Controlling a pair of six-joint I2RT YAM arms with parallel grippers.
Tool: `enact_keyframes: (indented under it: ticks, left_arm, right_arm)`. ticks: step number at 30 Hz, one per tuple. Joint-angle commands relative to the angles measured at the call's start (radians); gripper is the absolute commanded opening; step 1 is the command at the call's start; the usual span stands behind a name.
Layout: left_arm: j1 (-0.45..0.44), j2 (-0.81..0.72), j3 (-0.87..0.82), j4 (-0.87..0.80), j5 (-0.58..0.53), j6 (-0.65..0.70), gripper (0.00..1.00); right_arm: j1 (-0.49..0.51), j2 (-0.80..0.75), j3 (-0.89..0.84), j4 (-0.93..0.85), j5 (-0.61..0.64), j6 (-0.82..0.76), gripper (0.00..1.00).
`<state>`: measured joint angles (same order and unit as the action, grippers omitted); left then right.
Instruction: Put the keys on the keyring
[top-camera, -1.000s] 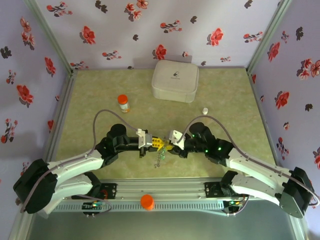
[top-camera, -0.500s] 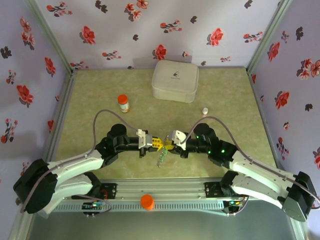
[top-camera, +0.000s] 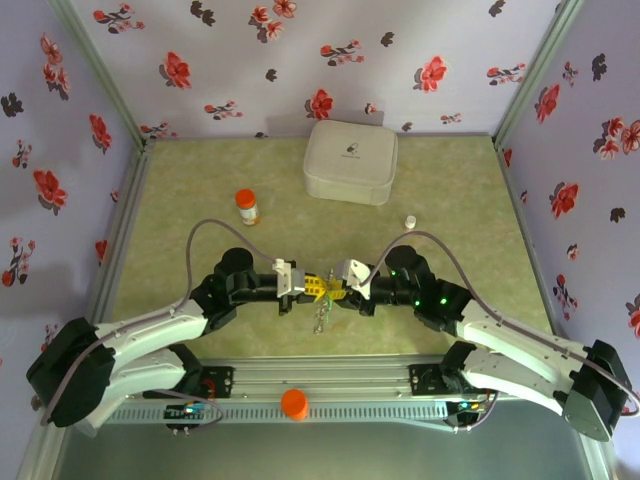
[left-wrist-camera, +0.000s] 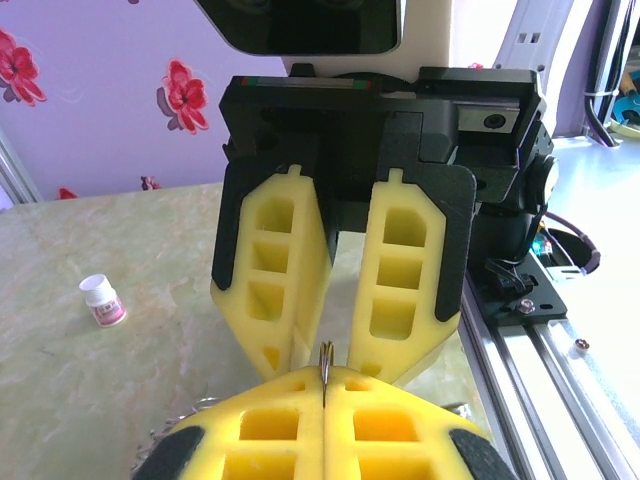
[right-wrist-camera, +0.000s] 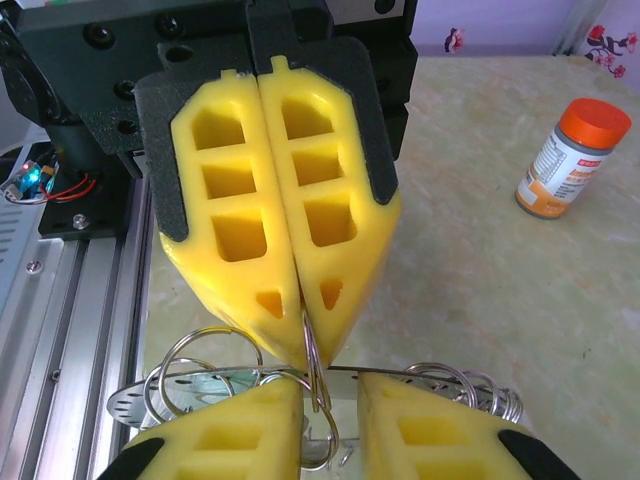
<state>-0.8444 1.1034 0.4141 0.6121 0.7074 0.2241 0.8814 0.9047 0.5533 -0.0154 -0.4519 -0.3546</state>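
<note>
- The keyring (right-wrist-camera: 313, 362) is a thin metal loop standing on edge in the lower middle of the right wrist view. Its plane runs up and down the frame, so you meet it edge-on, not face-on.
- Other silvery loops (right-wrist-camera: 190, 368) fan out to the lower left and lower right of it. You cannot pick the keys out among them with any certainty.
- The left gripper (right-wrist-camera: 302, 340) fills the top of that frame, its jaws clenched on the upper arc of the upright loop.
- The right gripper (right-wrist-camera: 330, 405) sits at the bottom edge with its jaws part-way released. The loop's lower arc stands in their gap, closer to the left-hand pad, and nothing looks pinched there.
- Seen from above, both sets of jaws meet tip to tip at mid-frame, with the dangling cluster (top-camera: 320, 318) just below them.
- Your coming move likely turns on that gap: the right jaws are nearest, and would close across the wire's thin side.
- The orange-capped bottle (right-wrist-camera: 572, 158) stands well apart on the tabletop (right-wrist-camera: 470, 270), upper right.
</note>
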Motion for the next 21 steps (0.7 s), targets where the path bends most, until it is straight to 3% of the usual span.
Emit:
enact_keyframes:
  ticks: [1,9,15,18,21]
  left_arm:
    - [-0.002,-0.006,-0.005,0.011,-0.001,0.029,0.00]
    - [-0.002,-0.008,0.000,-0.030,-0.007,0.056,0.00]
    - [-0.002,-0.013,0.007,-0.060,-0.027,0.076,0.00]
    - [-0.002,-0.024,0.022,-0.136,-0.056,0.116,0.00]
    - [-0.004,-0.030,0.050,-0.248,-0.088,0.173,0.08]
  right_arm:
    - [-0.005,-0.009,0.002,0.040,0.003,0.001,0.21]
    - [-0.003,0.003,0.015,0.021,-0.024,0.000,0.15]
    - [-0.003,0.025,0.029,0.020,-0.033,-0.011,0.00]
    - [-0.003,0.037,0.052,-0.033,-0.026,-0.033,0.00]
    - [-0.003,0.051,0.085,-0.097,-0.025,-0.059,0.00]
